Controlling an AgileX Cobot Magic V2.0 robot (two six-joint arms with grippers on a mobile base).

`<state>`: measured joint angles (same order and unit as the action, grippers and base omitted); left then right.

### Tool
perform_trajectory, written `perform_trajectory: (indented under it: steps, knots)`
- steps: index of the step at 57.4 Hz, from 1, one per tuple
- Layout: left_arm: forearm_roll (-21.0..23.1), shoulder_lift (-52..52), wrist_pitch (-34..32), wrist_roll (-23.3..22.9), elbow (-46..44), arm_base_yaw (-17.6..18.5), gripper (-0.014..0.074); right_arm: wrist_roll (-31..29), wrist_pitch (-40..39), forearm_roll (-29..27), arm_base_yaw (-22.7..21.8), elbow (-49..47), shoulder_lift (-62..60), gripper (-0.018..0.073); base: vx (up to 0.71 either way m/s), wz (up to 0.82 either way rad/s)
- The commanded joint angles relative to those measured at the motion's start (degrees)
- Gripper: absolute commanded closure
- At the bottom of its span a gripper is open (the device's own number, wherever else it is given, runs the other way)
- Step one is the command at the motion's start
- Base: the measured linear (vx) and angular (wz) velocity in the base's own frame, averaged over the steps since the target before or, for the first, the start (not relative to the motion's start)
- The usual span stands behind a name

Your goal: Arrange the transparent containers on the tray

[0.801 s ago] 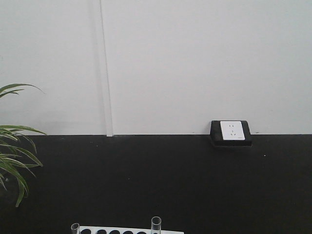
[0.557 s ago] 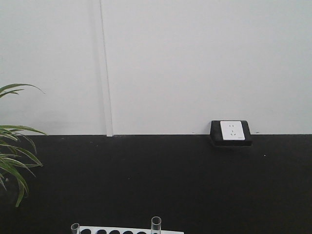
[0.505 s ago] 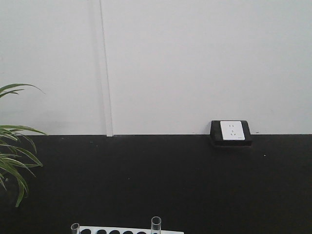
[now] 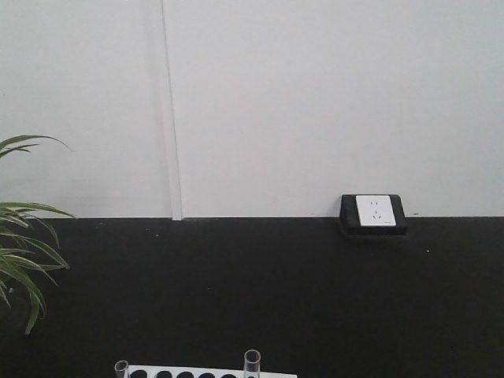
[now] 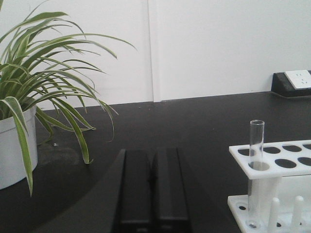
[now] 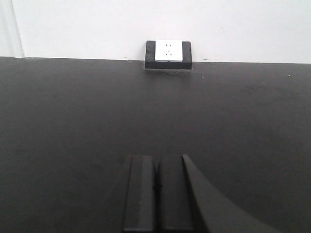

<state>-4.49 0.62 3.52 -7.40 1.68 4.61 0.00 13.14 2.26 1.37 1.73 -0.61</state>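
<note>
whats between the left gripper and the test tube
Only bare black table between the left gripper and the test tube, seen in the left wrist view.

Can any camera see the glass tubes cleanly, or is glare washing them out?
Left wrist view: even light, no glare, the test tube stands out clearly in the white rack. Front view: slightly soft, only tube rims at the bottom edge. Right wrist view: matte black table, no tubes.
</note>
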Motion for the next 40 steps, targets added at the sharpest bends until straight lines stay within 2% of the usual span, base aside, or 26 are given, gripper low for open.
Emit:
perform_trajectory:
  steps: [1, 10, 17, 32, 40]
  knots:
    - [0.54, 1.32, -4.61, -0.03, 1.57, -0.11, 0.0603, 0.0, -4.78, 0.51, -0.13, 0.51, -0.43, 0.055, 0.0, 0.0]
    - [0.54, 1.32, -4.61, -0.03, 1.57, -0.11, 0.0603, -0.38, -5.49, 1.68, -0.13, 0.51, -0.43, 0.055, 0.0, 0.0]
    - [0.54, 1.32, -4.61, -0.03, 1.57, -0.11, 0.0603, 0.0, -7.39, -0.55, -0.13, 0.51, -0.43, 0.055, 0.0, 0.0]
    - [0.54, 1.32, -5.15, -0.03, 1.53, -0.11, 0.0605, 0.0, -10.14, -0.63, -0.13, 0.51, -0.43, 0.055, 0.0, 0.0]
    - [0.57, 1.32, -8.2, -2.24, 1.53, -0.11, 0.0605, 1.11, -15.16, -2.83, -0.13, 0.51, -0.43, 0.055, 0.0, 0.0]
